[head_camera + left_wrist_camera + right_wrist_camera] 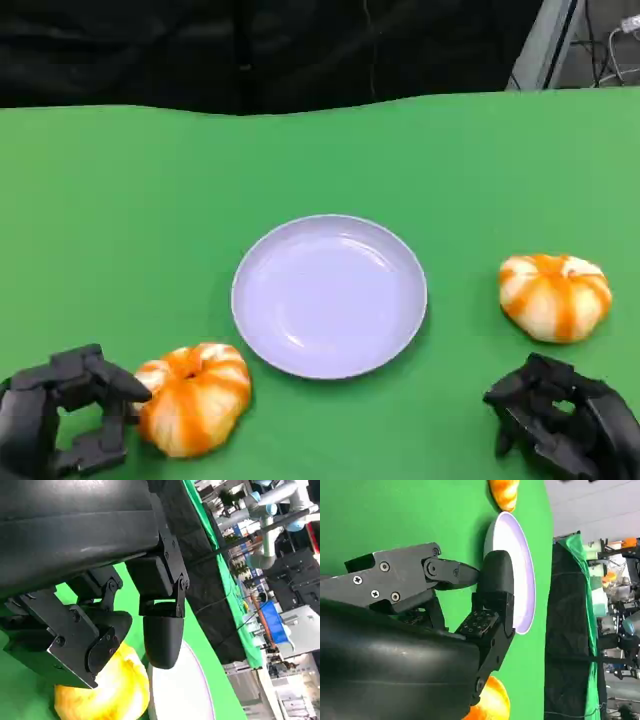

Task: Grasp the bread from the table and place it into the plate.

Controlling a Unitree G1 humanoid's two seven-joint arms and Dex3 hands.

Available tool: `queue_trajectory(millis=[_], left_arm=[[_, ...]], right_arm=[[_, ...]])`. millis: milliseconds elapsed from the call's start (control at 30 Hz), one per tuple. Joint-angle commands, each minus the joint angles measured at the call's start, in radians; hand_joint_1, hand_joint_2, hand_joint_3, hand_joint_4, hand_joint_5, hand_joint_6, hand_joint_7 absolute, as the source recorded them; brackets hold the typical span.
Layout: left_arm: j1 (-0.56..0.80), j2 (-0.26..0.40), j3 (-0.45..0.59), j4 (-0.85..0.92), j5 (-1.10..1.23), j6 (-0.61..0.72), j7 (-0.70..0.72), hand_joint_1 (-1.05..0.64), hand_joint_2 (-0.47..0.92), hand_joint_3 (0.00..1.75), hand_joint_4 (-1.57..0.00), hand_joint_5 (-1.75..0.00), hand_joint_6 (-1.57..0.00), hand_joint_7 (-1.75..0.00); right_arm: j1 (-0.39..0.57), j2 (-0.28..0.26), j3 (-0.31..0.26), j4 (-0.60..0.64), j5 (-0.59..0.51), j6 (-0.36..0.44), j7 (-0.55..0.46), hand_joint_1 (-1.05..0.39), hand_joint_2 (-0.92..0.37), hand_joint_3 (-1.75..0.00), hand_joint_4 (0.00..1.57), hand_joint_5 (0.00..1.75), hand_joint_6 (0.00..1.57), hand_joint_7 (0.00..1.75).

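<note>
I see 1 bread (193, 398) just beside my left hand (62, 410), whose fingers look nearly closed and probably not touching it; right hand (565, 418) curled, holding nothing.

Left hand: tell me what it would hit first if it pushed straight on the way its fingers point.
Most likely the orange-and-white striped bread roll just beyond the left hand; the fingertips look almost against it, though the gap is hard to judge.
</note>
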State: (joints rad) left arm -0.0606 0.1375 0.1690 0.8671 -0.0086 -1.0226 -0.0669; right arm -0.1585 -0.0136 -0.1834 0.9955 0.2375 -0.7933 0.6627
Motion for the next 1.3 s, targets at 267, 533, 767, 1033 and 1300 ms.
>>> queue_trajectory(millis=[267,533,767,1033,1300], left_arm=[[-0.022,0.023,0.043,0.032,-0.029,0.024,0.034,0.11,0.41,1.34,-1.11,-1.37,-1.12,-1.06],[-0.031,0.011,0.059,0.038,-0.074,0.018,0.002,0.12,0.42,1.3,-1.07,-1.37,-1.08,-1.11],[-0.025,0.0,0.064,0.028,-0.189,0.022,-0.134,-0.01,0.63,0.68,-1.03,-0.48,-1.08,-0.23],[-0.002,0.027,0.05,0.0,-0.213,0.051,-0.276,-0.29,0.87,0.06,-0.7,-0.01,-0.67,0.0],[0.049,0.07,0.014,-0.098,0.033,0.062,-0.128,-0.68,0.92,0.14,-0.52,0.0,-0.48,0.0]], right_arm=[[-0.006,-0.019,-0.007,-0.002,0.008,-0.006,0.005,-0.24,-0.9,-0.41,0.67,1.73,0.8,1.06],[-0.008,-0.02,-0.007,0.001,0.004,-0.004,-0.002,-0.25,-0.9,-0.41,0.68,1.73,0.81,1.04],[-0.009,-0.021,-0.007,0.005,0.005,-0.008,0.002,-0.24,-0.9,-0.41,0.68,1.73,0.81,1.04],[-0.013,-0.019,-0.008,0.009,0.007,-0.006,0.004,-0.26,-0.9,-0.4,0.68,1.73,0.82,1.04],[-0.01,-0.017,-0.005,0.003,0.004,-0.003,0.002,-0.24,-0.91,-0.41,0.67,1.73,0.81,1.04]])
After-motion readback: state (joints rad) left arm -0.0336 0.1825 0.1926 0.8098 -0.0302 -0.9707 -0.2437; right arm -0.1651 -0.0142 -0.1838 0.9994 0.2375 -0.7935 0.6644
